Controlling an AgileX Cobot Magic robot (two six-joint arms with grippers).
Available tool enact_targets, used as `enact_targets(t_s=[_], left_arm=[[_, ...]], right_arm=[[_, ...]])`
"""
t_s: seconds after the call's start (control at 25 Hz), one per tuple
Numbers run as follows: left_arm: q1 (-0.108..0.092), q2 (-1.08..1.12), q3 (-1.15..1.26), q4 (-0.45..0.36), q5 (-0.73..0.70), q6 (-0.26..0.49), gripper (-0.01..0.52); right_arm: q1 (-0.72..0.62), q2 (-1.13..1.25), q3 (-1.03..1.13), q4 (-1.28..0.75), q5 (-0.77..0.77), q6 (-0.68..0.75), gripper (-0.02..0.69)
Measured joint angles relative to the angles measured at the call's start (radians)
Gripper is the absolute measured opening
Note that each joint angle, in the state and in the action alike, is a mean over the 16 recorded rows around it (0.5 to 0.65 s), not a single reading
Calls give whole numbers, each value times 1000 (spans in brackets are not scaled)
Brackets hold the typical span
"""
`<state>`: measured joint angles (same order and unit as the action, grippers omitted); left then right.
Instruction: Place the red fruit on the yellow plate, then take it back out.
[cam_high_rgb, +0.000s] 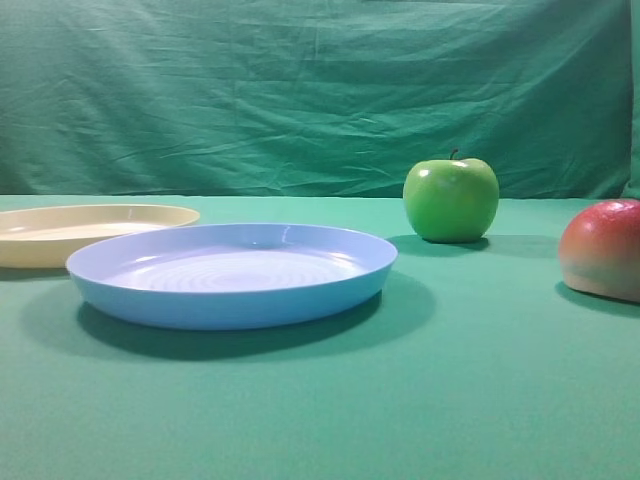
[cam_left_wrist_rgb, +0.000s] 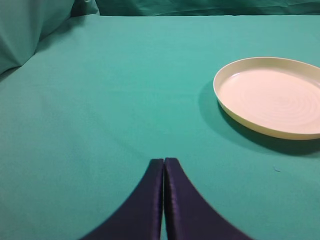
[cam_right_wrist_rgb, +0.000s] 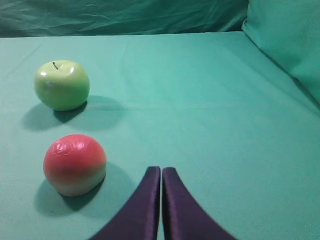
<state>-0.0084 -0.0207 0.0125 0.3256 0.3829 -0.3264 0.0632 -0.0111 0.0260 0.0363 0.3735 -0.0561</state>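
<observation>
Two plates: yellow plate (cam_high_rgb: 60, 232), blue plate (cam_high_rgb: 235, 275). Two fruits: red fruit (cam_right_wrist_rgb: 75, 164), green apple (cam_right_wrist_rgb: 62, 84). Left gripper (cam_left_wrist_rgb: 164, 162) and right gripper (cam_right_wrist_rgb: 161, 171) both closed, holding nothing.

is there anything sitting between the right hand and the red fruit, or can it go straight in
Nothing visible blocks it. In the right wrist view the red fruit lies on bare cloth just left of the shut right hand. The green apple sits farther back, apart from the fruit and off that line.
</observation>
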Motion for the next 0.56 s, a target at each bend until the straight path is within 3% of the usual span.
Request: enact_targets(t_s=[0.56], left_arm=[[0, 0, 0, 0, 0, 0, 0]], right_arm=[[0, 0, 0, 0, 0, 0, 0]])
